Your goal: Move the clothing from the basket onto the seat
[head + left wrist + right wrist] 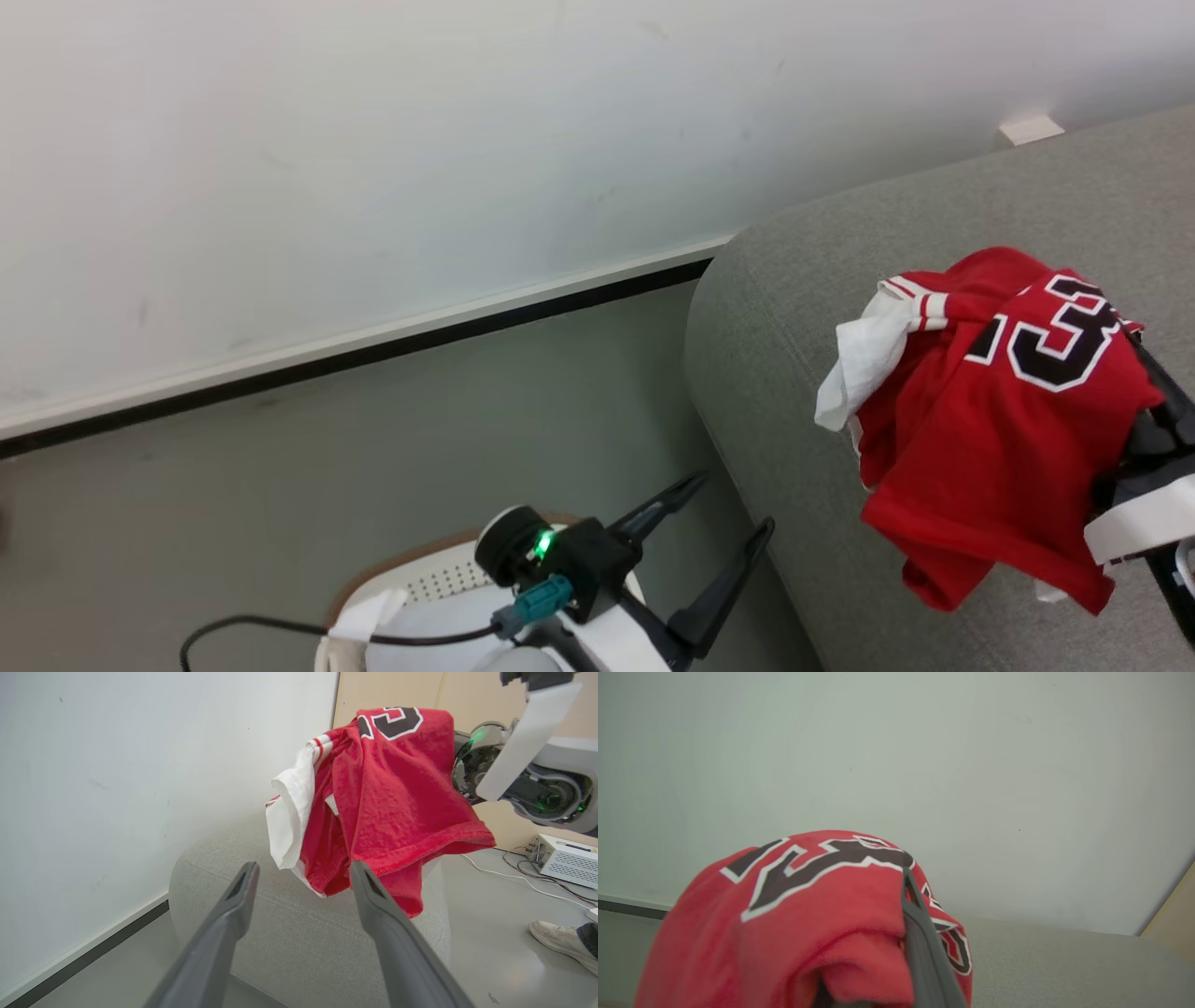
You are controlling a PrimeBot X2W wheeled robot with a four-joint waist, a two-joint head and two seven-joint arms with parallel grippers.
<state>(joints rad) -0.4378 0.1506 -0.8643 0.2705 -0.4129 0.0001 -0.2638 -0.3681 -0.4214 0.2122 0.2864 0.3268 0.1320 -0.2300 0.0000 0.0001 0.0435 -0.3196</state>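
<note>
Right end effector (906, 877), closed on the clothing (990, 439): in the right wrist view one dark finger presses into a fold of red fabric beside the black, white-outlined number, and the second finger is hidden under the cloth. The jersey hangs bunched from this grip over the seat (794, 308), with its white fabric part and striped trim drooping on the side toward the wall (373, 140). Whether its lowest hem touches the grey upholstery cannot be told. Left end effector (734, 502), open and empty: its two fingers stand well apart, pointing toward the rounded end of the seat, clear of the clothing. The basket (425, 579) sits on the floor (373, 439) at the lower edge of the head view, partly covered by the left wrist, well apart from the clothing. In the left wrist view, a person's shoe (556, 940) rests on the floor beyond the seat, near a white box (560, 858) with cables.
</note>
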